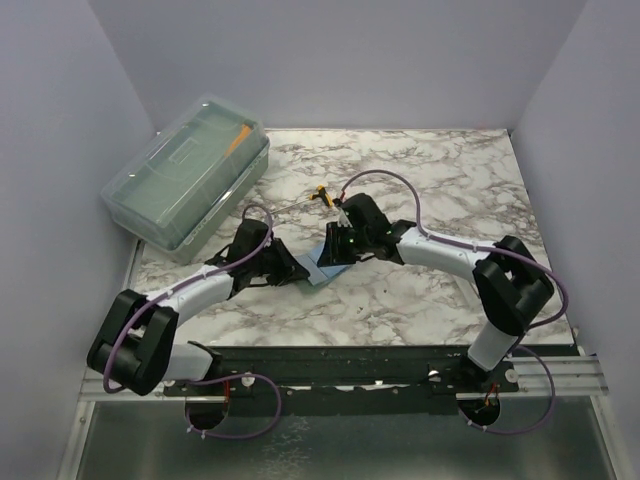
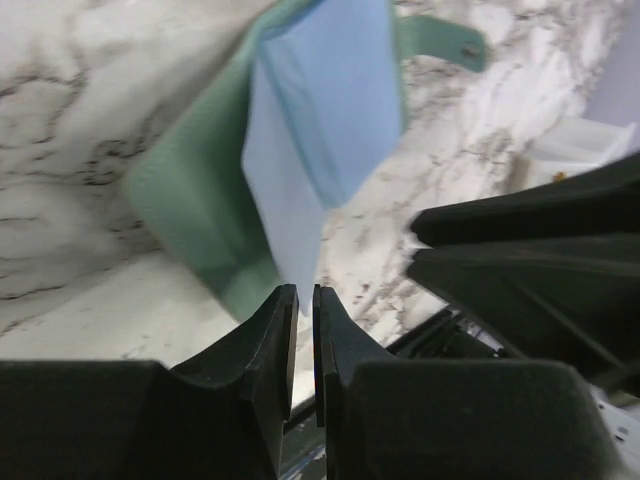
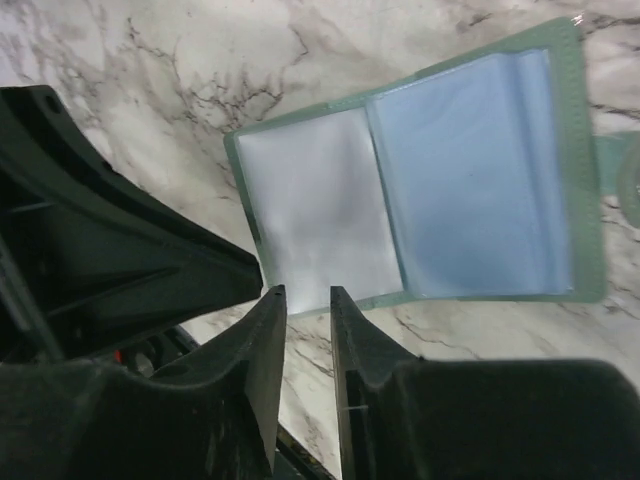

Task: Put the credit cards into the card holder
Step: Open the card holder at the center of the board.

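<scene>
The card holder [image 3: 585, 160], a sage-green wallet, lies open on the marble, also seen in the top view [image 1: 322, 272]. Its right half shows clear bluish pockets [image 3: 480, 180], and its left half a pale whitish leaf [image 3: 320, 220]; I cannot tell whether a card sits in it. My left gripper [image 2: 305, 298] is shut on a corner of that pale leaf [image 2: 285, 200] and lifts it off the green cover [image 2: 190, 200]. My right gripper [image 3: 307, 295] is slightly open and empty, just short of the wallet's near edge. No loose credit card is in view.
A big translucent lidded box [image 1: 190, 170] stands at the back left. A small yellow-and-black object [image 1: 319, 194] lies behind the right gripper. The two grippers [image 1: 300, 270] [image 1: 335, 252] are close together over the wallet. The wallet's snap tab [image 2: 440, 40] sticks out on the far side.
</scene>
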You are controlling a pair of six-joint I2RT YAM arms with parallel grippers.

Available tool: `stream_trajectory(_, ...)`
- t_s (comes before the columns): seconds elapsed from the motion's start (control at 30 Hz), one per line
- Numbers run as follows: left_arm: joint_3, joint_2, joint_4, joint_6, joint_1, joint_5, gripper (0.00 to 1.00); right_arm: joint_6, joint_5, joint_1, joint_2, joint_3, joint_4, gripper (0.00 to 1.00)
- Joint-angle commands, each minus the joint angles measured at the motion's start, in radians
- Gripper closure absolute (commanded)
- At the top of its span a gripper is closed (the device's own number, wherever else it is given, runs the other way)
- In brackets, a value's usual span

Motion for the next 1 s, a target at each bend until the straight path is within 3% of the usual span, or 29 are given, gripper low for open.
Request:
stream_trajectory(0.0,0.078,-0.071,-0.048,0.019,0.010,0.073,0.82,0.069,-0.185,-0.017,0.055,-0.043,0.181,0.78)
stream_trajectory(0.17,0.152,-0.054,-0.054,0.027,0.013,0.033,0.85,0.133,-0.249,-0.042,0.108,-0.133,0.361,0.89)
stream_trajectory(0.33,0.183,0.103,0.012,0.044,0.014,0.066,0.95,0.160,-0.225,-0.049,0.146,-0.235,0.469,0.94)
stream_trajectory(0.53,0.149,0.305,0.110,0.070,0.021,0.007,1.00,0.195,-0.241,-0.057,0.192,-0.306,0.544,0.96)
stream_trajectory(0.67,0.095,0.295,0.159,0.046,0.022,-0.026,1.00,0.182,-0.222,-0.057,0.143,-0.302,0.491,0.96)
stream_trajectory(0.8,0.119,0.259,0.094,0.082,0.022,-0.051,1.00,0.135,-0.186,-0.057,0.093,-0.246,0.354,0.95)
stream_trajectory(0.9,0.124,0.211,0.073,0.077,0.022,-0.038,1.00,0.105,-0.158,-0.056,0.045,-0.204,0.257,0.86)
stream_trajectory(0.97,0.129,0.174,0.066,0.072,0.022,-0.009,0.95,0.089,-0.131,-0.056,0.003,-0.179,0.202,0.80)
